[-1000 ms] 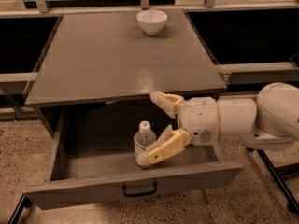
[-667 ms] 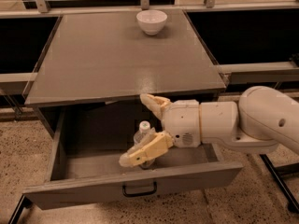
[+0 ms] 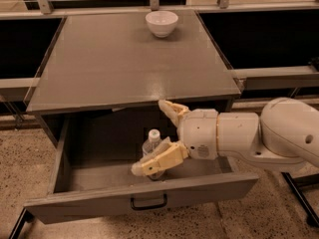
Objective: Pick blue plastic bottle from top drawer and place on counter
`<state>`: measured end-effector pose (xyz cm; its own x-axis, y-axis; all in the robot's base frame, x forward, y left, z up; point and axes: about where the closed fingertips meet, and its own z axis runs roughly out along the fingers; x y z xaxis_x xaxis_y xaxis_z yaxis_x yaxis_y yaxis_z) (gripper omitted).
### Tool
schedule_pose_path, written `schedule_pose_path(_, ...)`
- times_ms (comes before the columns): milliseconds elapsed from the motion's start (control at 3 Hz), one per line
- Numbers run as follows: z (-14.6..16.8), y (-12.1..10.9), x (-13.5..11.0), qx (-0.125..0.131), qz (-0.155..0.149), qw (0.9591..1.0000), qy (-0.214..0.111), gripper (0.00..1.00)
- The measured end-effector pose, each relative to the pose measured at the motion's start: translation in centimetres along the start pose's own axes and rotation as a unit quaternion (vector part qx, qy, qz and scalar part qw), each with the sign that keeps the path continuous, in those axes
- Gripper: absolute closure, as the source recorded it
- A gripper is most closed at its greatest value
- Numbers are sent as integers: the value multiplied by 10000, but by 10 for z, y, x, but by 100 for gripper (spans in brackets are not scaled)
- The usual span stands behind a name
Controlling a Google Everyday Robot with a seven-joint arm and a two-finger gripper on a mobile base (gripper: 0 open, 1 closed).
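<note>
— In the open drawer (image 3: 99, 199), where is the bottle (image 3: 148, 147) standing?
— Upright near the front; the gripper (image 3: 148, 136) is holding its fingers wide apart around it, seemingly not touching.

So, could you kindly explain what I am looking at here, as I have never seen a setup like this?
There is one camera, looking down at a grey cabinet from its front; where it is mounted is not known. The white machine coming in from the right is a robot arm. It ends in a gripper with two tan fingers, which works like a simple hand.

The flat grey surface is the counter. Only a white bowl stands on it, near the far edge. Below it, the top drawer is pulled out, and you can see its black handle.

A small blue plastic bottle with a white cap stands upright inside the drawer. The gripper is down in the drawer with its fingers spread open, one on each side of the bottle. Nothing is held yet.
</note>
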<state>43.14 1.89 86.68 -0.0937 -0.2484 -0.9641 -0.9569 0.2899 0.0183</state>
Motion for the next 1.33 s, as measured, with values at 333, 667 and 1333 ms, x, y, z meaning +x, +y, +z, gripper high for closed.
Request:
schedule_pose_path(333, -21, -34, 28, 543, -151, 9984, 107, 0)
schedule_pose_path(667, -30, -63, 58, 841, -191, 9962, 154, 0)
schedule_pose_path(1333, -2, -102, 101, 897, -345, 9939, 542, 0)
